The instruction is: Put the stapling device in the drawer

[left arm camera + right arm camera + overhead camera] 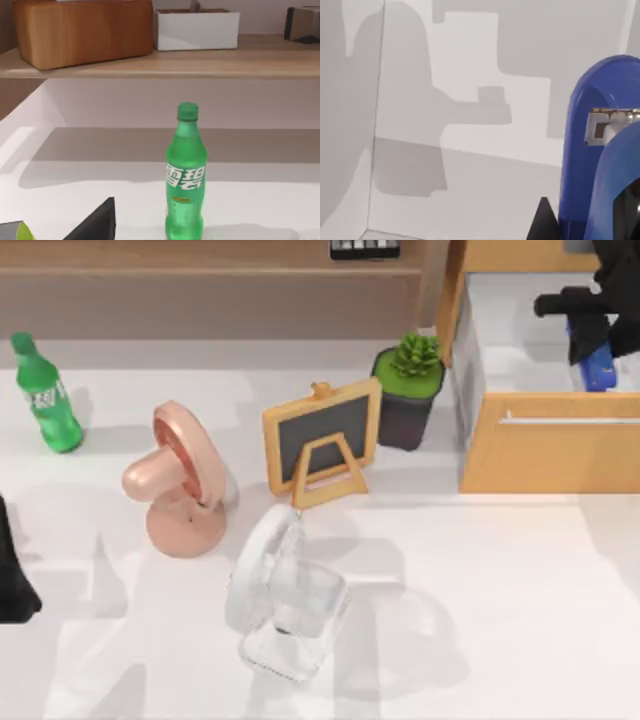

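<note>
Right jaws (597,345) gripping stapling device (600,368) above open drawer (550,455).

Right gripper (597,345) high, left arm (12,570) parked

A rendered, office-like desk scene was shown rather than a real room. A plain white worktop (480,590) was seen from above, backed on its far side by a long brown shelf (200,280) on which a wooden box (82,32), a white box (197,30) and a dark keyboard edge (365,248) were set. Desk items were spread over the worktop: a small chalkboard (322,435) on an easel, a potted succulent (410,390), a pink fan (180,480), a white fan (275,585) and a green bottle (45,395). At the far right an open wood-fronted drawer (550,455) was placed.
</note>
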